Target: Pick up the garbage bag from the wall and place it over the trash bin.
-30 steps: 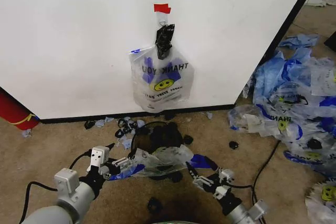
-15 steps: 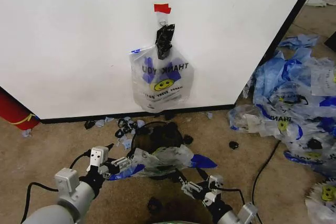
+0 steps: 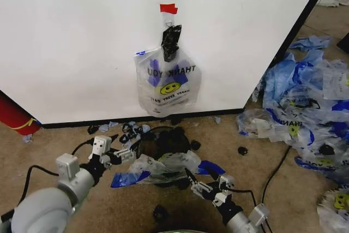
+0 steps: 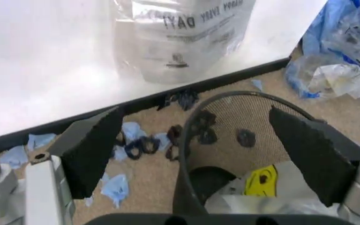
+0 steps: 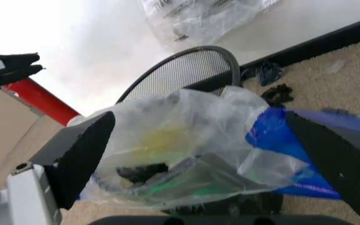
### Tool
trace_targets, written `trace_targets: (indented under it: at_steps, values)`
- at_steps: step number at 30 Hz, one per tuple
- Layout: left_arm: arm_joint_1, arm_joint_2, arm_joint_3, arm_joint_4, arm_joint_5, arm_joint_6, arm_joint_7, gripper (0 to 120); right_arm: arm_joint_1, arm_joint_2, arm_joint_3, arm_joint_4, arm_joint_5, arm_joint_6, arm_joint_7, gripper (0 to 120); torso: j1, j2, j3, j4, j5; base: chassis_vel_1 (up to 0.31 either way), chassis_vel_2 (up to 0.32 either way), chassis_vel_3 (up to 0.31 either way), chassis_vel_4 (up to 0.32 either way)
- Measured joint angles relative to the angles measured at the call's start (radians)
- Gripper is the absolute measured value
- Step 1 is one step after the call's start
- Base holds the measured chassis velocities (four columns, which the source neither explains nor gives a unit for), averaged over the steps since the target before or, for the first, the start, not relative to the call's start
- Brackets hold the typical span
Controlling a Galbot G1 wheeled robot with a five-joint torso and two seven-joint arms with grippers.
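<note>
Both pincers point(image 3: 126, 154) point(image 3: 197, 185) gape beside the garbage bag point(image 3: 163, 166), which half-hides the trash bin point(image 3: 163, 139).

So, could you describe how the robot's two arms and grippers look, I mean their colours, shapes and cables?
Both arms are rounded and light grey with black joints. The left gripper has a white boxy block with small dark dots, silver metal parts and a black cable looping behind. The right gripper is similar, white and silver, with a black cable. In the wrist views the fingers are dark, wedge-shaped, rough-textured pads on pale mounts.

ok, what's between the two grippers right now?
In the head view, the garbage bag, draped over the trash bin, lies between the open left gripper and the open right gripper; neither grips it.
</note>
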Motion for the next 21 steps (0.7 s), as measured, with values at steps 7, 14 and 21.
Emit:
trace_targets:
  at_steps: [7, 14, 21]
  values:
    - [-0.169, 0.043, 0.094, 0.112, -0.139, -0.031, 0.146, 90, -0.026, 0.033, 0.033, -0.012, -0.003, -0.007, -0.007, 100, 0.0, 0.0, 0.0, -0.0004, -0.0002, 0.0, 0.0, 0.0, 0.0]
    - [-0.418, -0.05, 0.26, 0.191, -0.404, -0.01, 0.148, 88, -0.053, 0.061, 0.066, -0.015, -0.018, -0.002, -0.007, 100, 0.0, 0.0, 0.0, -0.0003, -0.0005, 0.0, 0.0, 0.0, 0.0]
    - [-0.582, -0.131, 0.29, 0.339, -0.611, 0.116, 0.154, 88, -0.046, 0.069, 0.069, -0.013, -0.026, -0.005, -0.005, 100, 0.0, 0.0, 0.0, -0.0002, -0.0002, 0.0, 0.0, 0.0, 0.0]
